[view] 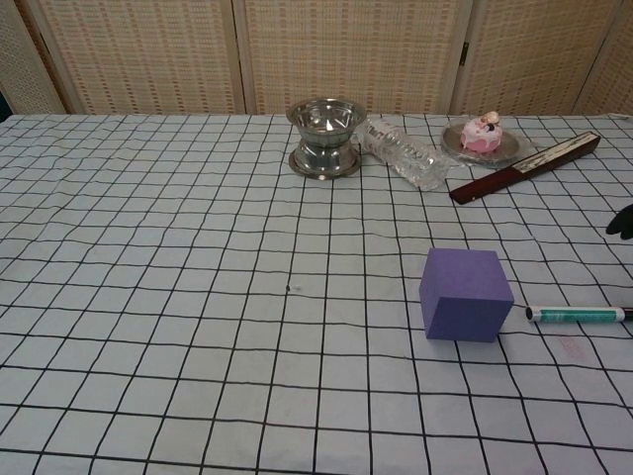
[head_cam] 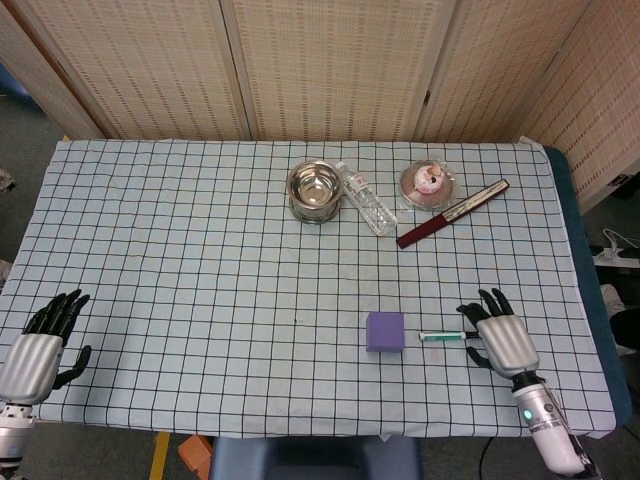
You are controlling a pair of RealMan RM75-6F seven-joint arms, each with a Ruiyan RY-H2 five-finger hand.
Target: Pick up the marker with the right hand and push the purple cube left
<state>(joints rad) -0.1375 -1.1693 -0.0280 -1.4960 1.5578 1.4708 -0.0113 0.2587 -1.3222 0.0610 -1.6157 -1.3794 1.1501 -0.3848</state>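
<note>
Marker [head_cam: 451, 336] and purple cube [head_cam: 385, 331] lie on the checked tablecloth [head_cam: 180, 250] toward the near right, the marker lengthwise just to the right of the cube with a small gap between them, which suits the task: once lifted, the pen can sweep straight into the cube's right face and drive it left. Over the marker's right end hovers the right hand [head_cam: 497, 338], fingers spread apart and holding nothing, so I judge the grasp is about to start but contact is not made; only dark fingertips [view: 621, 220] show at the edge of the chest view. The left hand [head_cam: 38, 345] hovers at the near left corner, fingers loosely apart and empty, well clear of the work. At the far side, well apart from the task, stand one steel bowl [head_cam: 314, 190], one clear plastic bottle [head_cam: 369, 205] lying on its side just beside it, one small plate with a pink cake [head_cam: 429, 183], and one dark red folded fan [head_cam: 452, 213] lying aslant. One marker, one cube, two hands.
</note>
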